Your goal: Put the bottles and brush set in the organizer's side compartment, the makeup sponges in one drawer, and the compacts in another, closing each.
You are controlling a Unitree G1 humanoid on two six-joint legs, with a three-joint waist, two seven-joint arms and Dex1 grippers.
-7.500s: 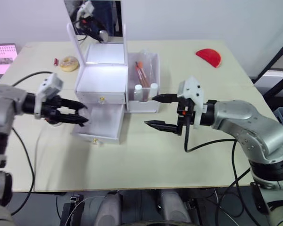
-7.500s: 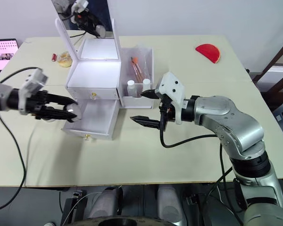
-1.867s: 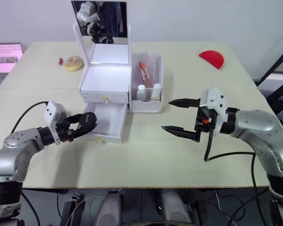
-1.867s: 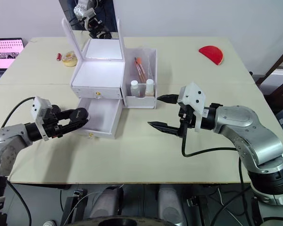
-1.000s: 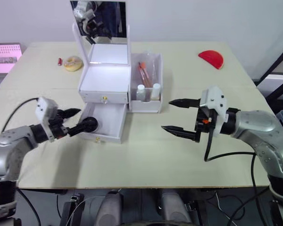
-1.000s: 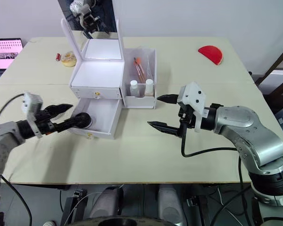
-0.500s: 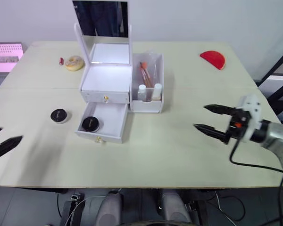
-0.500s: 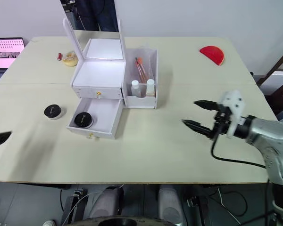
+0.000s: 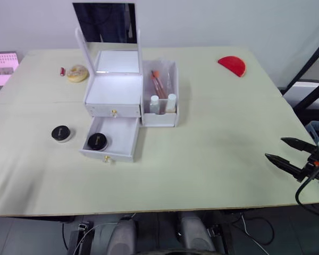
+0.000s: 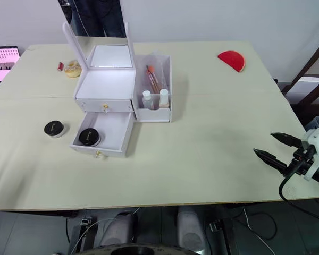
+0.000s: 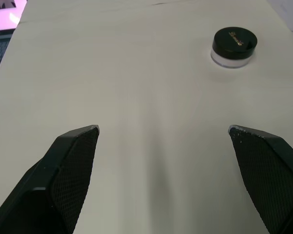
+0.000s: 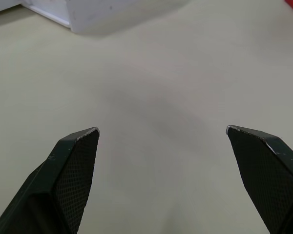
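The white organizer [image 9: 114, 90] with its raised mirror stands at the table's back left. Its side compartment [image 9: 160, 118] holds two white bottles [image 9: 154, 103] and the brush set [image 9: 159, 82]. The lower drawer [image 9: 112, 142] is pulled open with one black compact [image 9: 97, 141] in it. A second compact [image 9: 61, 133] [image 11: 234, 46] lies on the table left of the drawer, ahead of my open left gripper [image 11: 163, 129]. A red half-round sponge [image 9: 232, 65] lies at the back right. My right gripper [image 9: 274, 148] hangs open and empty at the table's right front edge.
A tan round item [image 9: 77, 72] and a small red item [image 9: 62, 70] lie at the back left of the organizer. A corner of the organizer [image 12: 88, 12] shows far ahead in the right wrist view. Bare tabletop [image 9: 202, 154] spreads between drawer and right gripper.
Both arms have drawn back from the organizer. The left gripper has slid out past the left edge of the head views, and the right gripper has moved to the right front corner.
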